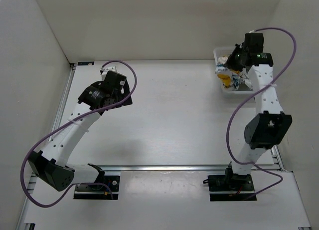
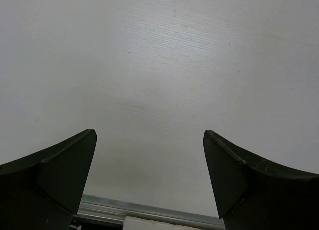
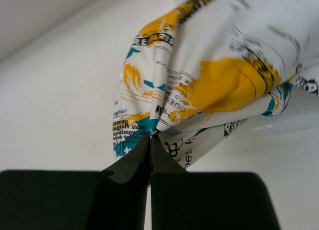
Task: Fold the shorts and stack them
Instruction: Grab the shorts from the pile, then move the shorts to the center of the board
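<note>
- Top external view: the right arm (image 1: 264, 98) reaches to the far right corner of the worktop (image 1: 174, 120). Its jaws sit over a white mesh basket (image 1: 238, 93).
- Same view: the shorts (image 1: 225, 76) hang as a crumpled bunch straight under the right jaws, over the left part of the basket. I cannot tell here whether the lower end of the fabric rests inside the basket.
- Same view: the left arm (image 1: 75, 125) bends over the left half of the worktop, its jaws well apart from the shorts and the basket. Bare worktop lies under and ahead of them. How wide they stand cannot be read from this angle.
- Left wrist view: the left jaws are spread wide with nothing between them. The two dark fingertips (image 2: 75, 155) stand at the lower corners of the picture.
- Same view: only plain white worktop (image 2: 164, 65) lies ahead of the left jaws. A strip of metal rail (image 2: 149, 209) shows low between them.
- Right wrist view: the right jaws are pressed together, pinching a fold of the shorts (image 3: 214, 85) right at their tips.
- Same view: the fabric is white with yellow-orange patches, teal marks and black print. It balloons up and to the right ahead of the right jaws.
- Same view: a pale surface (image 3: 60, 90) shows to the left of the right jaws, and its make cannot be told.
</note>
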Available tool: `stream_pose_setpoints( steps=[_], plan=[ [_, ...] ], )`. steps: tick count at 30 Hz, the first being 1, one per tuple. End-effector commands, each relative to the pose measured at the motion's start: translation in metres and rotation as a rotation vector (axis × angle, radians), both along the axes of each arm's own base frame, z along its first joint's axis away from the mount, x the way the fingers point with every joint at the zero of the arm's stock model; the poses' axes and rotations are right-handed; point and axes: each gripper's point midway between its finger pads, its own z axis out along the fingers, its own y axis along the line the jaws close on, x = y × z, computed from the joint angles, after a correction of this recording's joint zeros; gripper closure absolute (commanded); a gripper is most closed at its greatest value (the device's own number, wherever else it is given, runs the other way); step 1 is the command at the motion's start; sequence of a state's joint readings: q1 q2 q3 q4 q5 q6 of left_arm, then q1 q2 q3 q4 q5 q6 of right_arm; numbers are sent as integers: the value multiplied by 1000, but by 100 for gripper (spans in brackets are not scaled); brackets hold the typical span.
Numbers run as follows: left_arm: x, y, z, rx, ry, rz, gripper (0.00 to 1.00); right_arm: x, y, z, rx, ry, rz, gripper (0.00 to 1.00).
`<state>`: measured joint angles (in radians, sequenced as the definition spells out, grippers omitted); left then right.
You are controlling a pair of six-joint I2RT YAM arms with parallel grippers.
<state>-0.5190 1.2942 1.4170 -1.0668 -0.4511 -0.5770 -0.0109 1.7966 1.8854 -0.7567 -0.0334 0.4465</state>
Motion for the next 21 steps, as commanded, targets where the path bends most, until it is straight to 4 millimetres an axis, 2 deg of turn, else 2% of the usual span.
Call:
stream_pose_setpoints(
  steps=[1, 4, 5, 7, 8, 9, 10, 11, 13, 14, 15, 16, 17, 18, 19, 21],
  plan=[
    [4, 9, 15, -5, -5, 38, 0, -38, 54, 185, 178, -500, 227, 100],
    [6, 27, 28, 8, 2, 95, 0, -70, 101, 253, 247, -686, 432, 100],
    [6, 33, 33, 6, -4, 112, 0, -89, 126, 270, 259, -726, 515, 100],
    [7, 53, 46, -29, -26, 206, 0, -125, 149, 303, 265, -819, 600, 100],
    [4, 65, 48, -36, -22, 253, 0, -144, 173, 309, 279, -842, 665, 100],
    [3, 75, 50, -48, -12, 284, 0, -155, 182, 312, 280, -861, 691, 100],
    [0, 100, 54, -59, -6, 364, 0, -164, 189, 313, 280, -876, 712, 100],
    [-2, 107, 55, -84, -3, 379, 0, -178, 202, 304, 277, -871, 751, 100],
    [-8, 130, 65, -112, -34, 447, 0, -193, 209, 290, 279, -850, 772, 100],
    [-7, 135, 71, -119, -61, 449, 0, -187, 221, 244, 270, -742, 787, 100],
    [-6, 133, 75, -142, -79, 427, 0, -184, 222, 221, 258, -694, 790, 100],
    [-5, 133, 75, -155, -87, 415, 0, -185, 220, 199, 250, -648, 780, 93],
    [-5, 132, 70, -153, -80, 385, 0, -178, 221, 134, 236, -496, 760, 81],
    [-1, 124, 72, -183, -98, 341, 0, -176, 218, 101, 218, -426, 738, 61],
    [0, 120, 68, -192, -88, 317, 0, -169, 211, 71, 205, -363, 691, 29],
    [1, 111, 49, -204, -37, 262, 0, -168, 198, 3, 207, -170, 642, 17]
  ],
)
